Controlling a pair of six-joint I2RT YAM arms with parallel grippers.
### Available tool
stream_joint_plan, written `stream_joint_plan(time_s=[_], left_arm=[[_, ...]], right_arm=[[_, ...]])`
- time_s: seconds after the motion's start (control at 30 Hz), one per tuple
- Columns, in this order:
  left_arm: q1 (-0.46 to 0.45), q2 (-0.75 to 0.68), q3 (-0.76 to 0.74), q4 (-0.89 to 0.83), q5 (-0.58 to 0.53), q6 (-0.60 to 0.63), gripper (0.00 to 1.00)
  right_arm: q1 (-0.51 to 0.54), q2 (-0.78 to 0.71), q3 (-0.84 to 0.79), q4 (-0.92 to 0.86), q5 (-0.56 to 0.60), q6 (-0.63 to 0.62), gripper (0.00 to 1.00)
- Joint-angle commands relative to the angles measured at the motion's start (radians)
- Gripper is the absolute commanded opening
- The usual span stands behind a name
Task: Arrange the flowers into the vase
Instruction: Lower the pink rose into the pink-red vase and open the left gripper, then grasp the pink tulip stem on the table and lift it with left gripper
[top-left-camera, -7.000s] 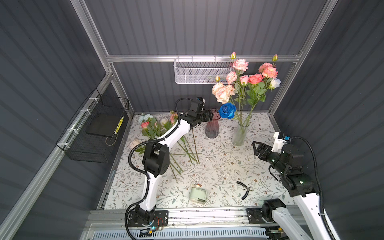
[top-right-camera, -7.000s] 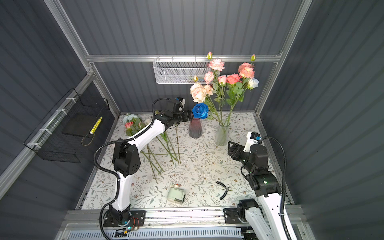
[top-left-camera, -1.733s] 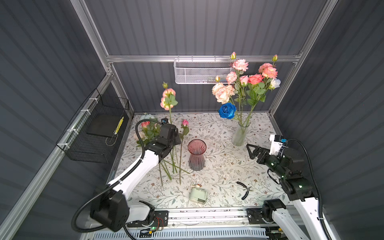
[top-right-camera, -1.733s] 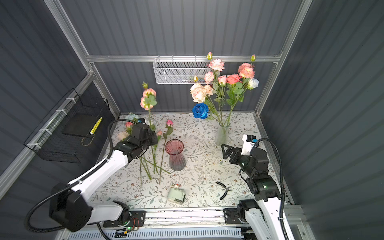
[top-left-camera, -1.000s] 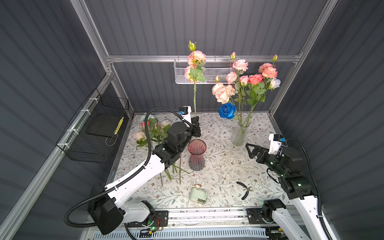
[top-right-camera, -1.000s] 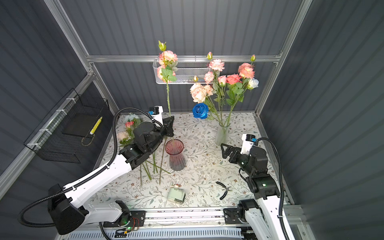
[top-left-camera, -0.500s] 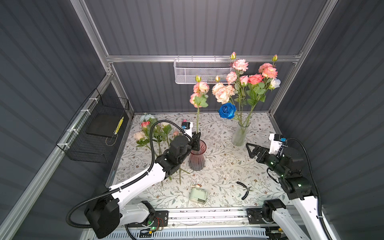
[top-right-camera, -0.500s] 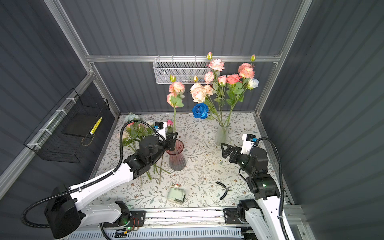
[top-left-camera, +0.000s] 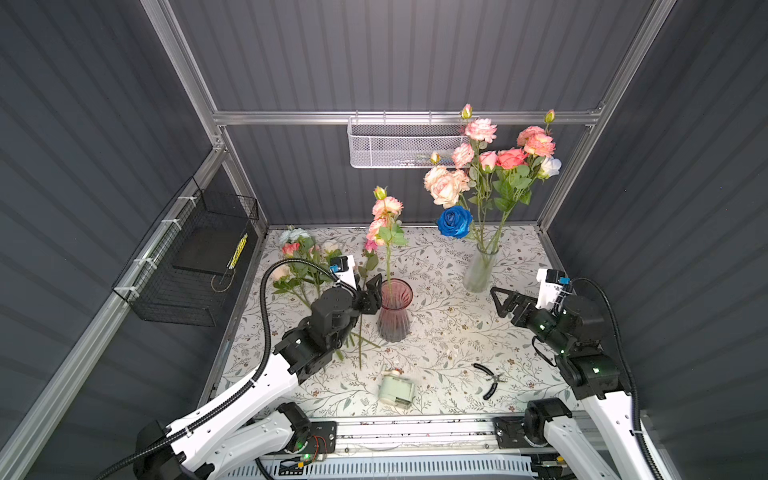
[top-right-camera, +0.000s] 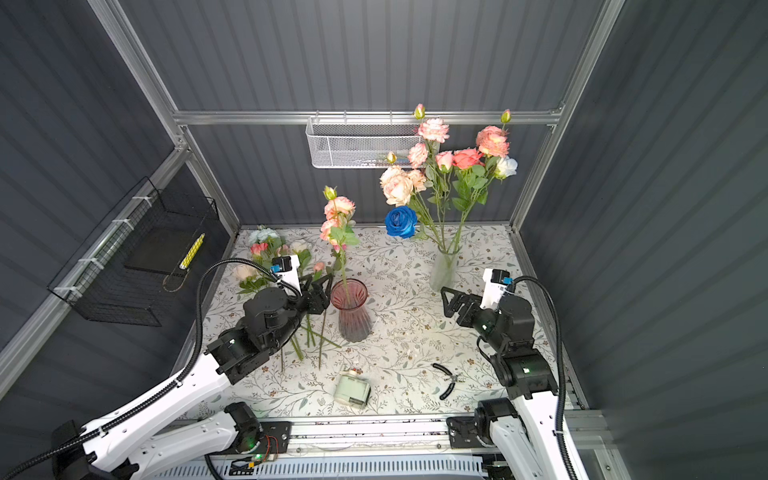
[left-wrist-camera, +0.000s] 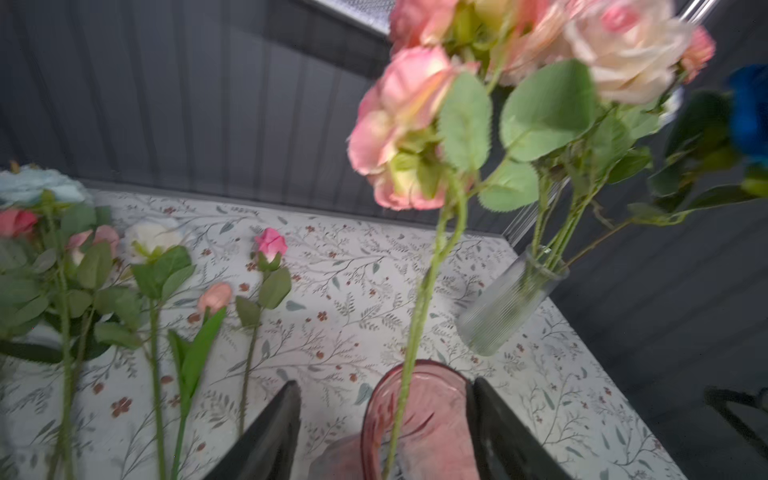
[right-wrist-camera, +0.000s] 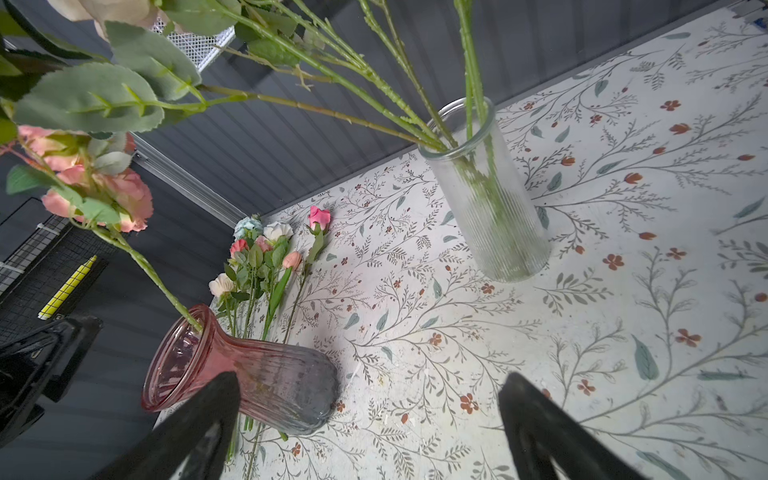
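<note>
We see one pink rose (top-left-camera: 386, 216) standing in the pink vase (top-left-camera: 394, 316), the left gripper (left-wrist-camera: 385, 382) spread either side of its stem, apparently not touching. Beside the vase, several flowers (top-left-camera: 305, 262) lie waiting; the right gripper (right-wrist-camera: 371, 379) gapes empty. Floral tabletop (top-left-camera: 449, 332), dark ribbed walls (top-left-camera: 374, 62).

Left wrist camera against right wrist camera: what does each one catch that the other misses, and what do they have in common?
Only the left wrist view shows the deep blue rose. Only the right wrist view shows the black wire basket holding a yellow strip, and the whole body of the pink glass vase down to its darker base; the left wrist view catches just its rim. Both show the pink rose stem standing in that vase, the clear ribbed glass vase full of stems, and loose flowers lying on the floral-patterned table.
</note>
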Motion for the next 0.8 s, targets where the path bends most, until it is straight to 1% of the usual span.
stream_joint_plan(time_s=[0.0, 0.03, 0.07, 0.13, 0.2, 0.3, 0.37, 0.5, 0.63, 0.77], left_arm=[[0.183, 0.098, 0.036, -0.203, 0.139, -0.103, 0.64], [0.24, 0.134, 0.032, -0.206, 0.19, -0.123, 0.64], [0.272, 0.177, 0.035, -0.214, 0.21, -0.128, 0.64], [0.309, 0.281, 0.075, -0.242, 0.248, -0.122, 0.65], [0.327, 0.393, 0.114, -0.253, 0.276, -0.115, 0.65], [0.337, 0.54, 0.162, -0.253, 0.263, -0.107, 0.64], [0.34, 0.618, 0.188, -0.243, 0.226, -0.101, 0.61], [0.358, 0.724, 0.245, -0.255, 0.172, -0.101, 0.54], [0.371, 0.77, 0.271, -0.227, 0.154, -0.098, 0.5], [0.373, 0.809, 0.302, -0.214, 0.151, -0.086, 0.4]], right_arm=[[0.002, -0.003, -0.012, 0.013, -0.012, 0.003, 0.99], [0.002, -0.003, -0.013, 0.011, -0.014, 0.004, 0.99], [0.003, -0.004, -0.013, 0.01, -0.015, 0.003, 0.99], [0.002, -0.007, -0.012, 0.011, -0.02, 0.001, 0.99], [0.002, -0.009, -0.008, 0.003, -0.019, -0.003, 0.99], [0.002, -0.014, -0.006, -0.006, -0.018, -0.008, 0.99], [0.002, -0.019, -0.005, -0.013, -0.014, -0.014, 0.99], [0.003, -0.023, -0.003, -0.025, -0.01, -0.022, 0.99], [0.002, -0.025, -0.002, -0.03, -0.006, -0.028, 0.99], [0.002, -0.023, -0.004, -0.029, -0.003, -0.033, 0.99]])
